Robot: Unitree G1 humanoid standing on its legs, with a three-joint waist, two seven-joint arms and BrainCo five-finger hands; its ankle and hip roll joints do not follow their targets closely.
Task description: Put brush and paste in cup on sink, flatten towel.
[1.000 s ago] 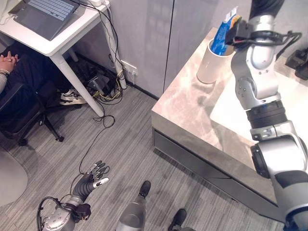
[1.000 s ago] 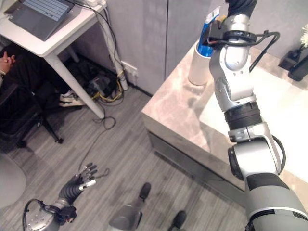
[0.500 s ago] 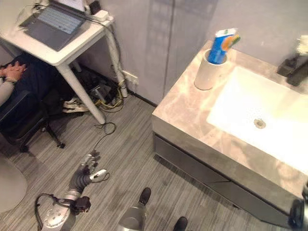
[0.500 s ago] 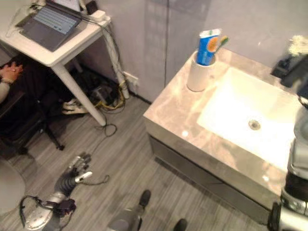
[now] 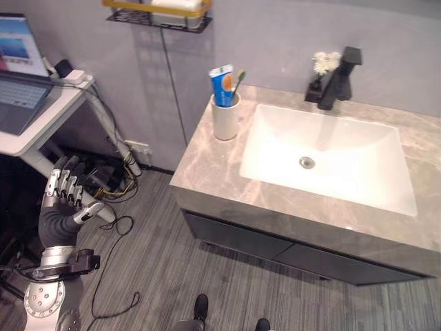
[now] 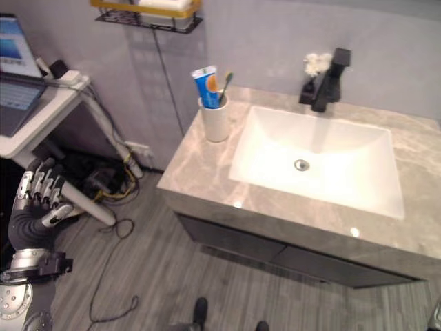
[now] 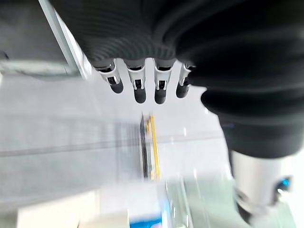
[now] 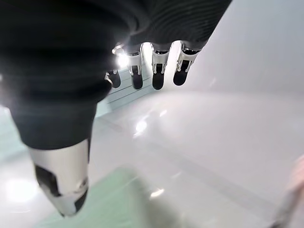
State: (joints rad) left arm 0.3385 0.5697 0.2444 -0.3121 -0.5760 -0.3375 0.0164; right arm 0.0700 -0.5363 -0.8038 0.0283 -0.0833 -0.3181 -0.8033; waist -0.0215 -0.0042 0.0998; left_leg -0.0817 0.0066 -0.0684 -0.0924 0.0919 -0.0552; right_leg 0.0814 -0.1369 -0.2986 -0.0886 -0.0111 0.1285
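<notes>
A white cup [image 5: 224, 121] stands on the marble counter [image 5: 207, 165] at the sink's left rear corner. A blue paste tube [image 5: 222, 85] and a green-headed brush [image 5: 238, 78] stand upright in it. My left hand [image 5: 62, 207] is raised low at the left, well away from the counter, open with straight fingers and holding nothing. In its wrist view its fingers [image 7: 142, 90] point toward the wall shelf [image 7: 151, 152]. My right hand [image 8: 157, 78] is open in its wrist view, nothing in it, facing a pale glossy surface.
A white basin [image 5: 324, 155] fills the counter's middle, with a black faucet [image 5: 337, 79] and a small white flower behind it. A yellow-rimmed wire shelf [image 5: 157, 12] holding something white hangs on the wall. A white desk [image 5: 31, 127] with a laptop and floor cables lie left.
The camera has swung up to take in the whole sink. My right arm has drawn back from the cup and left the eye views. My left hand has risen from just below counter height.
</notes>
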